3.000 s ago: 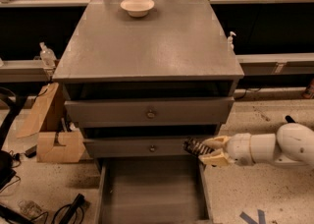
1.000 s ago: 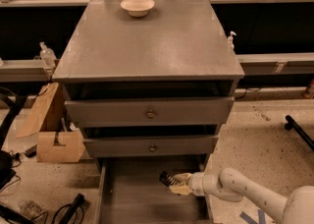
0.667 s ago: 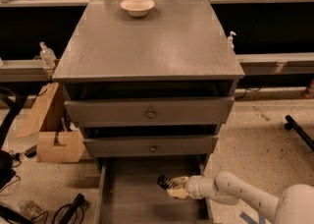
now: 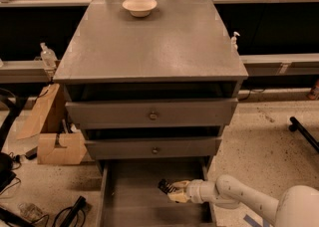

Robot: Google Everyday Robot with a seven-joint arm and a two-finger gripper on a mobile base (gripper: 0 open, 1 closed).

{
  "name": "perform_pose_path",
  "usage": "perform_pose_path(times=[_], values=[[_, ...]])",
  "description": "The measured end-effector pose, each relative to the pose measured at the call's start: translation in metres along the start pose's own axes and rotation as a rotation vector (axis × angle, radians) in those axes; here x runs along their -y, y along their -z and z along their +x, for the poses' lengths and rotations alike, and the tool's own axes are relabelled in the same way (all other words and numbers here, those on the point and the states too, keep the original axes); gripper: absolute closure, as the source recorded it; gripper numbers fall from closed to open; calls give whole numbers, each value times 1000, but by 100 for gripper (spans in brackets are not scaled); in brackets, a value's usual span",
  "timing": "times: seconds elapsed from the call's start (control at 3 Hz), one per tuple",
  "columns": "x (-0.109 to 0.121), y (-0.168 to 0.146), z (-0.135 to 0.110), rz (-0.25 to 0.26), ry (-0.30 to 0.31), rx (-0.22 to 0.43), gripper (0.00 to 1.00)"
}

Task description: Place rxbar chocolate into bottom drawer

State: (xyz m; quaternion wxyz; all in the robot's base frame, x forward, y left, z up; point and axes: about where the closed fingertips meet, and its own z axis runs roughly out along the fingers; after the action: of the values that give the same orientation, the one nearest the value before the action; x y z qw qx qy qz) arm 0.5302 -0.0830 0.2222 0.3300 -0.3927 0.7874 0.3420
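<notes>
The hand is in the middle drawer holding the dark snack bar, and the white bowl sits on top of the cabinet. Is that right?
Not quite: the drawer is wrong. The camera view shows the hand in the pulled-out bottom drawer, below the middle drawer, holding the rxbar chocolate. The white bowl does sit on top of the cabinet.

Tool w/ rxbar chocolate in bottom drawer, right; left side free.

You see the glossy pale plastic gripper over the matt, smooth grey bottom drawer, clamping the dark, dull-wrapped rxbar chocolate.
</notes>
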Motion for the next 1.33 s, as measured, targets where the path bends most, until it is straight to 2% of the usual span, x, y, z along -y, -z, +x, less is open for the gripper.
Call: perform_pose_path(times=[1.0, 1.33], values=[[-4, -6, 0, -11, -1, 1, 13], [-6, -7, 0, -14, -1, 1, 0]])
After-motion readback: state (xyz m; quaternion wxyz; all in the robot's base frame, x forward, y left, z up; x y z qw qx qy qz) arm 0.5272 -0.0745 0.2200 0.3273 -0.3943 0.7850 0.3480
